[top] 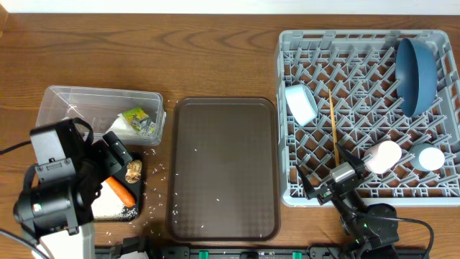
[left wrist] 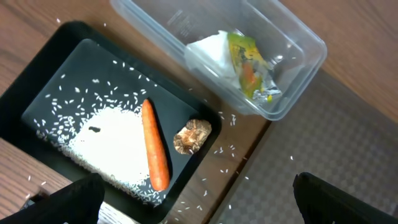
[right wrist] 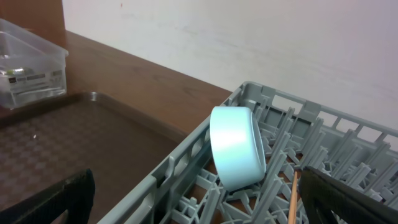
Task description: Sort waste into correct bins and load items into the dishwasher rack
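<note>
The left pincer (left wrist: 199, 210) hangs wide and empty over the black tray (left wrist: 87, 59), which holds the rice (left wrist: 106, 143), carrot (left wrist: 155, 149) and lump (left wrist: 191, 135). Wrapper (left wrist: 249, 62) and paper (left wrist: 208, 53) lie in the tub (left wrist: 292, 36). More rice speckles the counter (top: 215, 50) and brown tray (top: 223, 144). Two bowls (top: 300, 103), chopsticks (top: 333, 129) and both cups (top: 383, 156) are in the rack (top: 359, 34). The right pincer (right wrist: 199, 208) gapes empty at its front edge. Sorting looks nearly done, and the loose grains would need a fine pinch.

Brown wood-grain tabletop (top: 215, 50) filling the overhead view, thin pale strip (top: 359, 4) beyond its edge at 12 o'clock, plain off-white wall (right wrist: 249, 37) behind the table in the right wrist view, soft even light
</note>
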Available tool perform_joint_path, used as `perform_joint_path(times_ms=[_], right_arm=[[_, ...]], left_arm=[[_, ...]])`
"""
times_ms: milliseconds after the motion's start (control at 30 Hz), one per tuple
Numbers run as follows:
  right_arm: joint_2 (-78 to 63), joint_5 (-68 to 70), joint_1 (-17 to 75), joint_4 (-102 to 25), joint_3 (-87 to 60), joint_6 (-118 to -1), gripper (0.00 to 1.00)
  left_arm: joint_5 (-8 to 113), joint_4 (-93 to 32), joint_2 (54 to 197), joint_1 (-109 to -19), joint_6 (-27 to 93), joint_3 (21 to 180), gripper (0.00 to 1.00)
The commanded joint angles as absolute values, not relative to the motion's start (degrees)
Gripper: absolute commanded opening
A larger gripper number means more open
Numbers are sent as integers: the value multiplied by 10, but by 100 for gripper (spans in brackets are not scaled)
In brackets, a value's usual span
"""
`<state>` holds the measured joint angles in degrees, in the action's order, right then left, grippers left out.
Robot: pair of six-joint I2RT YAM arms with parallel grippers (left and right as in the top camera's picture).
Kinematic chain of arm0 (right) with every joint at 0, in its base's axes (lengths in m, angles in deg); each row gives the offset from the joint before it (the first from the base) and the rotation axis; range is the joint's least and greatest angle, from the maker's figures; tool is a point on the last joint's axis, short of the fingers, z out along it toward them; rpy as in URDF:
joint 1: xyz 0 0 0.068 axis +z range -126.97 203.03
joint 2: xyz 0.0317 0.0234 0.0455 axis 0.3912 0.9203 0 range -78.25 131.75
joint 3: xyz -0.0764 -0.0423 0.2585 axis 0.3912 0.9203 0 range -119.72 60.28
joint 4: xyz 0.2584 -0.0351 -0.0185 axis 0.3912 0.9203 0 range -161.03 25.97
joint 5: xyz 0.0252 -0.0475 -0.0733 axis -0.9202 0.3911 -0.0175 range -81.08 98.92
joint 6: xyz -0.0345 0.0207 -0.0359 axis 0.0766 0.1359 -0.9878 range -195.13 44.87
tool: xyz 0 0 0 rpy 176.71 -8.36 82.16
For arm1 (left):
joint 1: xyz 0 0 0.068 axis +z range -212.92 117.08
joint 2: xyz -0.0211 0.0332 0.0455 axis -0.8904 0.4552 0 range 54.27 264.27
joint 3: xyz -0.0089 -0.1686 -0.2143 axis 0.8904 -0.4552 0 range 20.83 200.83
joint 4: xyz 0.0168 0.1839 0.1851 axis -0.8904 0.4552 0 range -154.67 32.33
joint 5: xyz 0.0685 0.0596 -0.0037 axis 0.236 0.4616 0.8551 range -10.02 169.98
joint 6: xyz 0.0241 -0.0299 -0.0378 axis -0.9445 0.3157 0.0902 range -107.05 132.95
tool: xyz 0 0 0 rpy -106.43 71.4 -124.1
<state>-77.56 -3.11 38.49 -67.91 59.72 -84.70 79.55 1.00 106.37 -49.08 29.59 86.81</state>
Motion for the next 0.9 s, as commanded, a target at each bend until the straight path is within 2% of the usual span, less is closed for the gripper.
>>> perform_joint_path(times_ms=[0,400,867], right_arm=[[-779,-36,377,-680,600,-855,99],[-779,-36,377,-680,600,-855,99],[-779,-36,377,-680,600,-855,99]], left_arm=[[811,-19,1028,-518,283,860,98],[804,-278,837,-611,170,708,98],[749,-394,584,-614,126,484,98]])
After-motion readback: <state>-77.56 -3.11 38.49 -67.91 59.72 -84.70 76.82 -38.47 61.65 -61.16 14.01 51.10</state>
